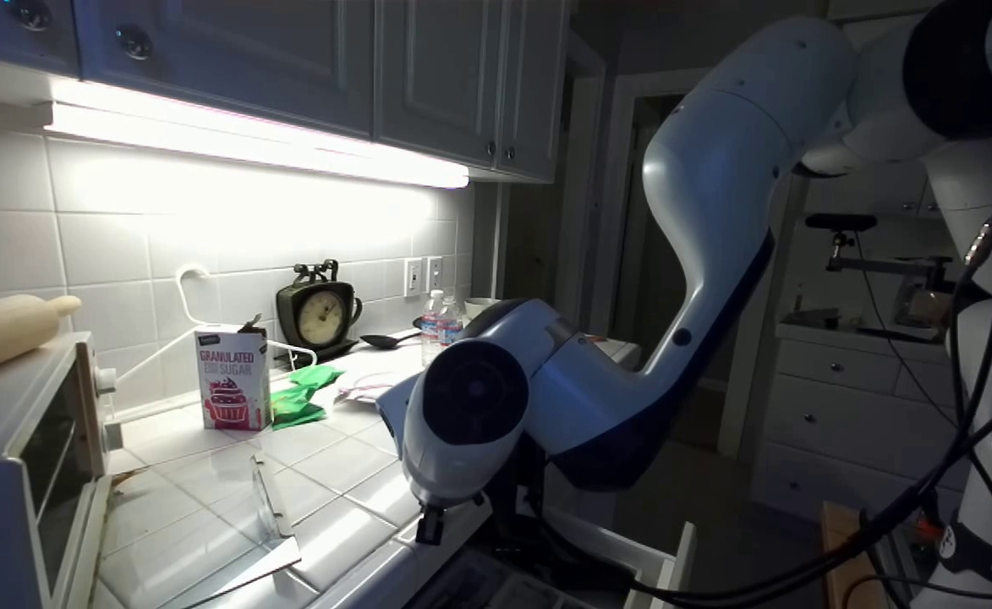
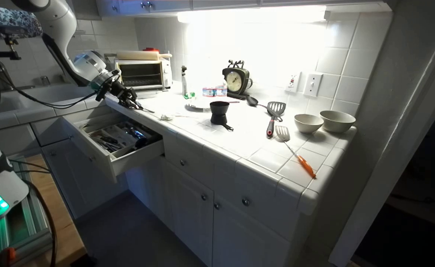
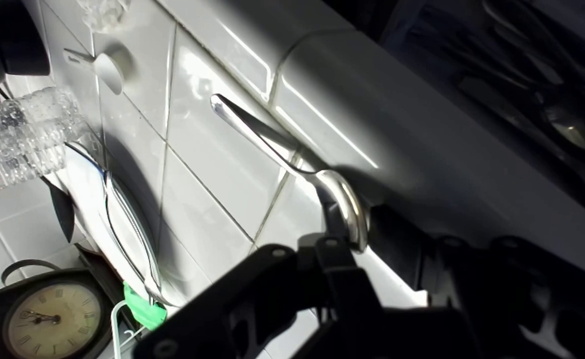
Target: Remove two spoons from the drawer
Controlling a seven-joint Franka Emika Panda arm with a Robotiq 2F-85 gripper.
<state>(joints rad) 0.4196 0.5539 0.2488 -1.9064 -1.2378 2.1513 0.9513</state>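
A shiny metal spoon (image 3: 339, 189) is at my gripper (image 3: 357, 219) in the wrist view. Its bowl is between the two black fingers, turned on its side, and the handle points away over the white tiled counter, low against the surface. In an exterior view the gripper (image 2: 131, 101) is at the counter's front edge with the spoon (image 2: 147, 110) sticking out beyond it. The drawer (image 2: 139, 160) is pulled open below, with divided cutlery inside; spoons in it (image 3: 569, 122) show dimly in the wrist view. An exterior view shows the drawer's edge (image 1: 605, 541); the arm mostly hides the gripper there.
A small white scoop (image 3: 108, 72) and water bottles (image 3: 28, 129) lie on the counter. A black cup (image 2: 219, 112), clock (image 2: 236, 79), toaster oven (image 2: 143, 74), sugar box (image 1: 233, 381), spatula (image 2: 295, 155) and two bowls (image 2: 308, 124) stand or lie around.
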